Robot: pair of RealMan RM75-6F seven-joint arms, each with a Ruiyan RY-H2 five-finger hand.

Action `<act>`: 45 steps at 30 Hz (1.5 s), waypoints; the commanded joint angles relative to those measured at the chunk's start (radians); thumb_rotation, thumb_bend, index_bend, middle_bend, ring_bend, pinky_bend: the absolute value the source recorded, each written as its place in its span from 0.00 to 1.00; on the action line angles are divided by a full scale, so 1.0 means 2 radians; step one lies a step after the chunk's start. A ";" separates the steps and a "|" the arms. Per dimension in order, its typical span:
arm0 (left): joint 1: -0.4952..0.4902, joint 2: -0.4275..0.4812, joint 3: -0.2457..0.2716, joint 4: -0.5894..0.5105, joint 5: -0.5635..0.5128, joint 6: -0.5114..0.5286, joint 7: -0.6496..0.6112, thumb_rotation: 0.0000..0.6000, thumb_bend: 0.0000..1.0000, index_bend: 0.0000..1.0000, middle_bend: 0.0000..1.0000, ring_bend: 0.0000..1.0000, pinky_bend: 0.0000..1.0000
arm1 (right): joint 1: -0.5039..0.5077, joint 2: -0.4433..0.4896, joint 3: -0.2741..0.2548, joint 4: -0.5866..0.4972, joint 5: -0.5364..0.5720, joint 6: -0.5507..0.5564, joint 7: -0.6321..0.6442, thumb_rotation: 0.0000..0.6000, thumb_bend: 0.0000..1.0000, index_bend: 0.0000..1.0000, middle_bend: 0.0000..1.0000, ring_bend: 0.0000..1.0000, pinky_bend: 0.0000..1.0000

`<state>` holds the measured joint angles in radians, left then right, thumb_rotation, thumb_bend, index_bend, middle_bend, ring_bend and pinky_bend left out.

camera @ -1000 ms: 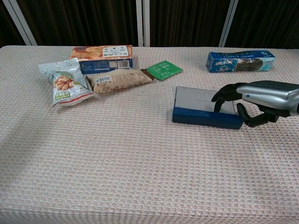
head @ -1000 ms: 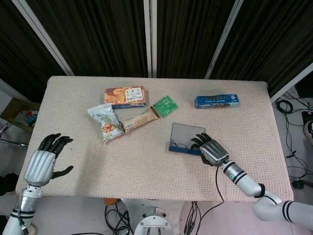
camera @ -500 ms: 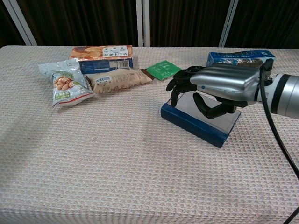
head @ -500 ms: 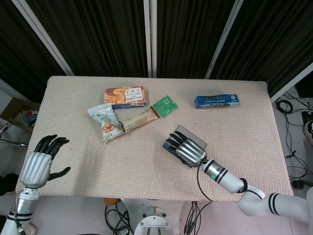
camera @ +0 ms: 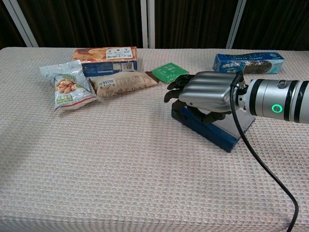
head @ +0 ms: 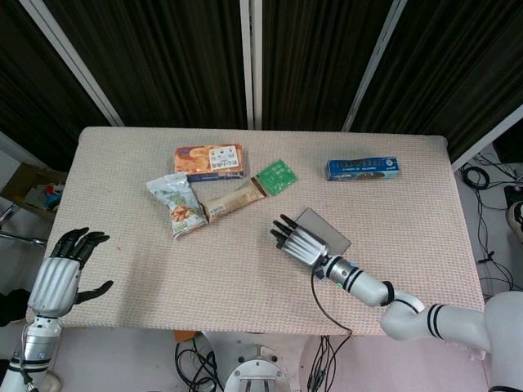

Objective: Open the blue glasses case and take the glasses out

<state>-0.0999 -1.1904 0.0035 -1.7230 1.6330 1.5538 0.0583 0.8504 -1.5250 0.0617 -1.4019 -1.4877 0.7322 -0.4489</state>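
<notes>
The blue glasses case [camera: 218, 136] lies slantwise right of the table's middle, its grey face [head: 328, 233] showing behind my right hand [head: 298, 242]. That hand [camera: 207, 94] lies palm down over the case's left end, fingers reaching past it and thumb tucked against the near side. The glasses are hidden under the hand. My left hand [head: 59, 273] hovers at the table's front left corner with fingers spread and nothing in it; the chest view does not show it.
At the back left lie an orange box [head: 209, 161], a snack bag [head: 177, 206], a brown bar wrapper [head: 233, 201] and a green packet [head: 275, 175]. A blue biscuit box [head: 362, 168] sits at the back right.
My right hand moved from the case's right end across to its left end, and the case turned from square-on to slantwise. The left hand shifted slightly.
</notes>
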 commanded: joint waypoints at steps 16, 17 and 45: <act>-0.011 -0.002 -0.007 -0.007 -0.003 -0.017 0.009 1.00 0.03 0.23 0.22 0.12 0.15 | -0.053 0.076 -0.006 -0.005 0.019 0.057 0.127 1.00 0.31 0.38 0.16 0.00 0.00; -0.011 -0.001 -0.007 -0.008 -0.003 -0.017 0.010 1.00 0.03 0.23 0.22 0.12 0.15 | -0.053 0.081 -0.010 -0.003 0.008 0.059 0.137 1.00 0.30 0.38 0.16 0.00 0.00; -0.005 0.000 -0.005 -0.016 -0.006 -0.014 0.015 1.00 0.03 0.23 0.22 0.12 0.14 | -0.045 0.022 -0.029 0.079 -0.046 0.080 0.131 1.00 0.18 0.32 0.16 0.00 0.00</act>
<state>-0.1106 -1.1906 -0.0059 -1.7545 1.6211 1.5255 0.0868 0.7589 -1.4763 0.0018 -1.2475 -1.5813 0.8944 -0.1870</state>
